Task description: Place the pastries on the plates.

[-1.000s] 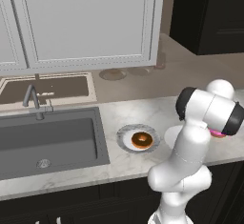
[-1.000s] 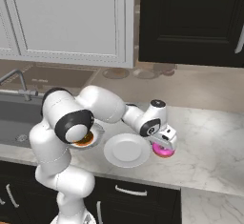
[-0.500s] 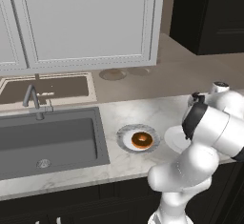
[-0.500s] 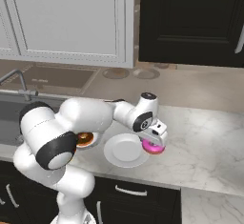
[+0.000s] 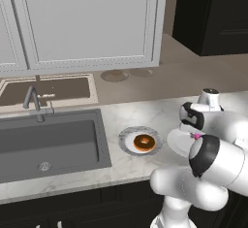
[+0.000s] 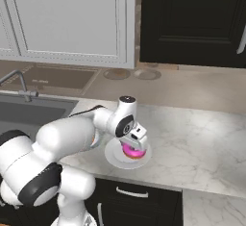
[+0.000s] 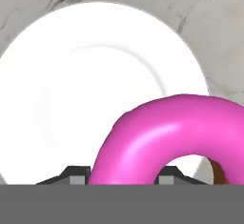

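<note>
A pink glazed ring pastry (image 7: 162,137) sits between my fingertips (image 7: 76,173), and my gripper (image 7: 121,175) is shut on it. It hangs low over the plain white plate (image 7: 71,75), toward one side; I cannot tell whether it touches. From the right base the pink pastry (image 6: 131,151) shows under my gripper (image 6: 134,142) on the white plate (image 6: 112,158) near the counter's front edge. The orange-brown doughnut (image 5: 144,142) lies on the grey speckled-rim plate (image 5: 127,136), left of the white plate (image 5: 176,142), which my arm partly hides.
The grey sink basin (image 5: 48,142) with its faucet (image 5: 33,101) lies to the left. Marble counter (image 6: 202,138) stretches to the right of the plates. White cabinet doors (image 5: 87,23) and a dark cabinet (image 6: 192,23) stand behind.
My gripper has carried the pink pastry leftward from the counter beside the white plate to over the plate. The orange-brown doughnut and both plates have stayed put.
</note>
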You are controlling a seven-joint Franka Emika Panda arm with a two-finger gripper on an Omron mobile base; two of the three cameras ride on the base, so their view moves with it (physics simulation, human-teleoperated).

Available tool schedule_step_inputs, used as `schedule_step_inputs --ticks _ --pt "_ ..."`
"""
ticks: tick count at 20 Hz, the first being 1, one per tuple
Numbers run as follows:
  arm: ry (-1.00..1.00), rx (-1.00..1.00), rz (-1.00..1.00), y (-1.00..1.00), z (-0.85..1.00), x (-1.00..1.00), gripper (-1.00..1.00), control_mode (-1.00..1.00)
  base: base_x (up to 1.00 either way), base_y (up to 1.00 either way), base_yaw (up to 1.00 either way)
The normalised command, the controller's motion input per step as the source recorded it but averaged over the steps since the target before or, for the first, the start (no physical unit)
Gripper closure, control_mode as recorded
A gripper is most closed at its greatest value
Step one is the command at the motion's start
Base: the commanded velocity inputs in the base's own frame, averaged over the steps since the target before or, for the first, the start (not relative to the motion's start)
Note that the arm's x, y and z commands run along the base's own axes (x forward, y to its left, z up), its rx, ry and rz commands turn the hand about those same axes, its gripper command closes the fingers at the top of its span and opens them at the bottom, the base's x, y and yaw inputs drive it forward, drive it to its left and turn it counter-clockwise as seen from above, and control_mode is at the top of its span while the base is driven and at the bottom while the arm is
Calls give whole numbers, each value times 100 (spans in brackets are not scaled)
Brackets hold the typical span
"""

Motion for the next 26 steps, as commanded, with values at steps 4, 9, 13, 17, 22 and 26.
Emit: schedule_step_inputs --ticks 4,9,13,17,22,26 --pt "2 -1 8 30 0 27 100 -100 0 0 0" --pt "0 0 7 -6 -5 46 100 -100 0 0 0" --pt "0 0 7 -5 -3 19 100 -100 0 0 0" --pt "2 0 1 0 -19 0 100 -100 0 0 0" --pt "2 0 0 4 -20 0 -100 -100 0 0 0" --pt "1 0 1 1 0 0 -100 -100 0 0 0"
